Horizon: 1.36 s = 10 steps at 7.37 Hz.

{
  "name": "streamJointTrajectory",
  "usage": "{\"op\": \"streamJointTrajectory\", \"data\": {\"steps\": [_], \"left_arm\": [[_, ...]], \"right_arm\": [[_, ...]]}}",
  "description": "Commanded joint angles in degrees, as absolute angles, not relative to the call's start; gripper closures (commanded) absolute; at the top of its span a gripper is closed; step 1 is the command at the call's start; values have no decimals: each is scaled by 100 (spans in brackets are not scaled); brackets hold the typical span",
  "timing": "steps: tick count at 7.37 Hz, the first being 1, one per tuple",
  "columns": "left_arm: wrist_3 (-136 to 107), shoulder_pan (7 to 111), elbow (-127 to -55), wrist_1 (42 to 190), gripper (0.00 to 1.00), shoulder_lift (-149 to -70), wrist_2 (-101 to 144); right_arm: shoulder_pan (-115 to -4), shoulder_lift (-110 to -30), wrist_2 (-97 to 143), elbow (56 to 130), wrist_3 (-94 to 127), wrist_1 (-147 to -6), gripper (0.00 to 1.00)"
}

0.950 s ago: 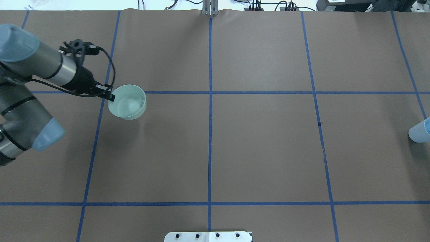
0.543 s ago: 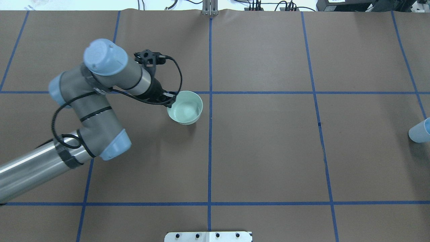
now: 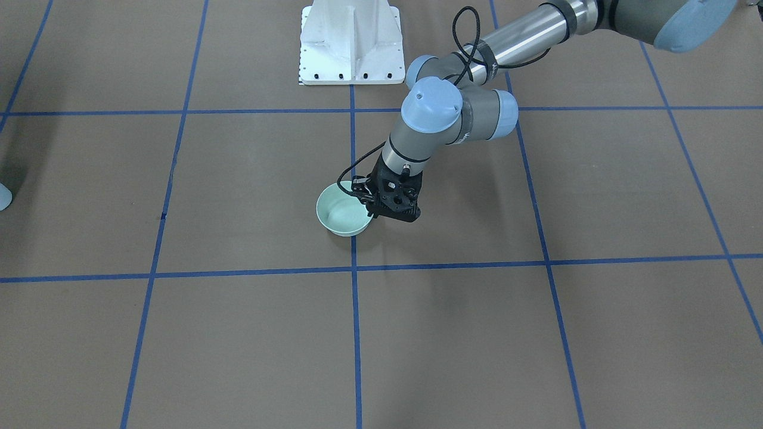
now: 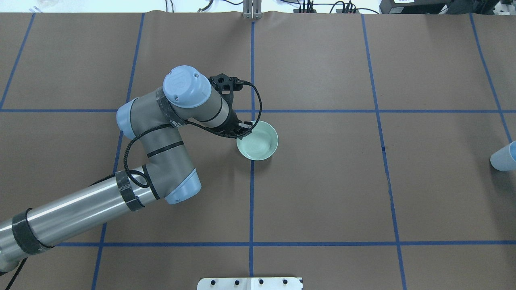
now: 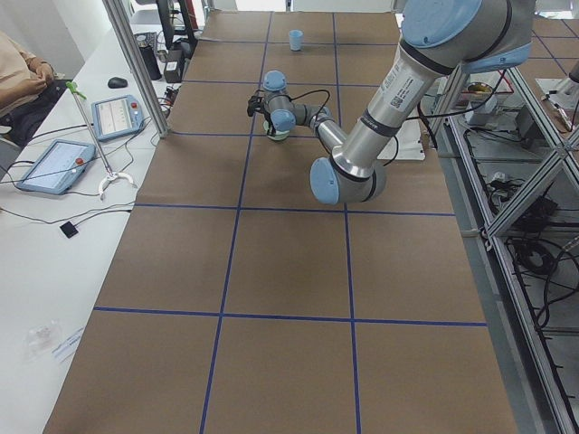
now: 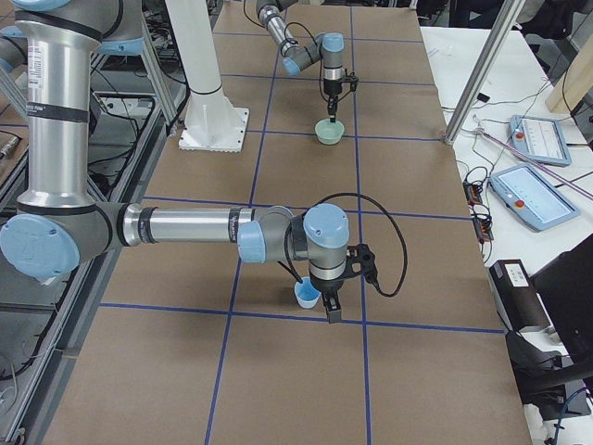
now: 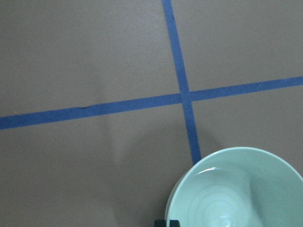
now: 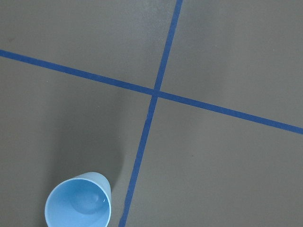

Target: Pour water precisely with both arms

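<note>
My left arm (image 4: 177, 117) reaches to the table's middle. Its gripper (image 4: 244, 128) is shut on the near-left rim of a mint-green bowl (image 4: 260, 143), also seen in the front view (image 3: 340, 215). The bowl stays upright, low over the brown paper. The bowl looks empty. My right arm (image 6: 185, 227) is at the table's right end, its gripper (image 6: 318, 301) above a light-blue cup (image 6: 304, 295); I cannot tell whether the gripper is shut. The cup (image 8: 78, 205) stands upright and shows at the overhead view's edge (image 4: 504, 157).
Brown paper with a blue tape grid (image 4: 252, 181) covers the table. A white pedestal (image 3: 351, 42) stands at the robot's side. Tablets and cables (image 5: 54, 163) lie on the white bench beyond the far edge, next to an upright frame post (image 6: 482, 69).
My left arm has carried the bowl from the table's left side rightward to the centre line and a little nearer. The blue cup at the right edge has not moved.
</note>
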<state>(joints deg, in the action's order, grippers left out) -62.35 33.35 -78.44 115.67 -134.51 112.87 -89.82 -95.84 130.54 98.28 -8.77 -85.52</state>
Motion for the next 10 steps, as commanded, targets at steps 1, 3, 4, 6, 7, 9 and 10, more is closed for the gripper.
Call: {"op": "streamJointTrajectory", "data": {"steps": [1, 3, 4, 6, 7, 9, 10], "left_arm": [[-6214, 3340, -7918, 11558, 0, -13456, 11145], [-5586, 3803, -8207, 11208, 0, -13412, 11668], [-4972, 4310, -8557, 10719, 0, -13177, 12046], [-3548, 5154, -9497, 10188, 0, -12099, 12146], [-2924, 5568, -9692, 10187, 0, -11624, 12181], [-985, 6621, -9633, 10152, 0, -10884, 12216], [-236, 7288, -9528, 9821, 0, -10716, 12521]], "right_arm": [[-8982, -9589, 13061, 9844, -870, -8552, 0], [-8982, -9563, 13156, 10018, -120, -8543, 0], [-8982, -9554, 13262, 10194, 147, -8543, 0], [-8965, -9571, 13394, 10606, 1226, -8552, 0], [-8895, -9571, 13455, 10809, 1752, -8560, 0], [-8318, -9580, 13360, 11309, 3087, -8543, 0], [-8036, -9615, 13194, 11390, 3764, -8282, 0]]}}
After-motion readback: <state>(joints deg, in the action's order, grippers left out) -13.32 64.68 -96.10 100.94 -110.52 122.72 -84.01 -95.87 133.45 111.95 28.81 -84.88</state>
